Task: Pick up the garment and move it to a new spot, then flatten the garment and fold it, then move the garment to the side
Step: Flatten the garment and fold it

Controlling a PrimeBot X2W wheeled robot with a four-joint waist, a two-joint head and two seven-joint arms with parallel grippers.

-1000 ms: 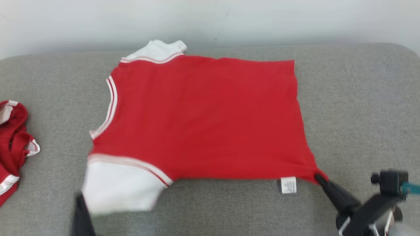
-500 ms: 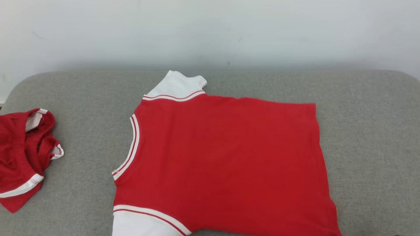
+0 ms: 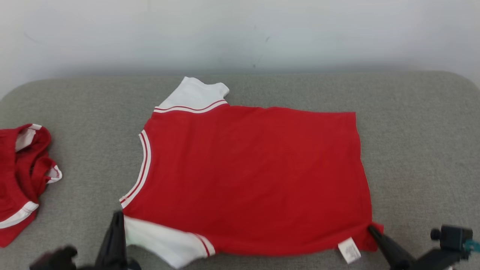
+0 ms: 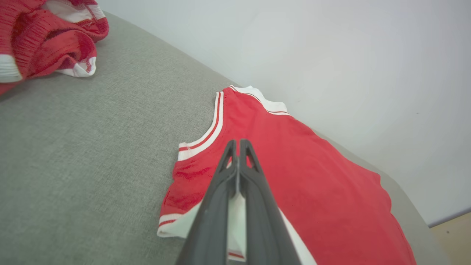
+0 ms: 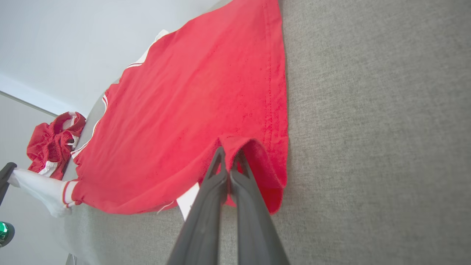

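The garment (image 3: 247, 176) is a red shirt with white sleeves, spread flat on the grey cushion (image 3: 420, 131). My left gripper (image 3: 119, 216) sits at its near left corner, shut on the white sleeve (image 3: 165, 242), which is pulled out towards it. The left wrist view has the dark fingers (image 4: 237, 143) pressed together over the shirt (image 4: 294, 165), with white cloth between them. My right gripper (image 3: 371, 228) is shut on the near right hem corner. In the right wrist view that red corner (image 5: 257, 162) is bunched around the closed tips (image 5: 230, 152).
A second, crumpled red and white garment (image 3: 22, 180) lies at the cushion's far left edge. A white label (image 3: 349, 250) hangs from the near hem. A pale wall (image 3: 240, 33) rises right behind the cushion. Bare grey cushion lies to the right of the shirt.
The head camera has tilted up, so the whole picture shifted. Both grippers stay shut on the shirt. The near white sleeve now looks narrower and drawn out to the left.
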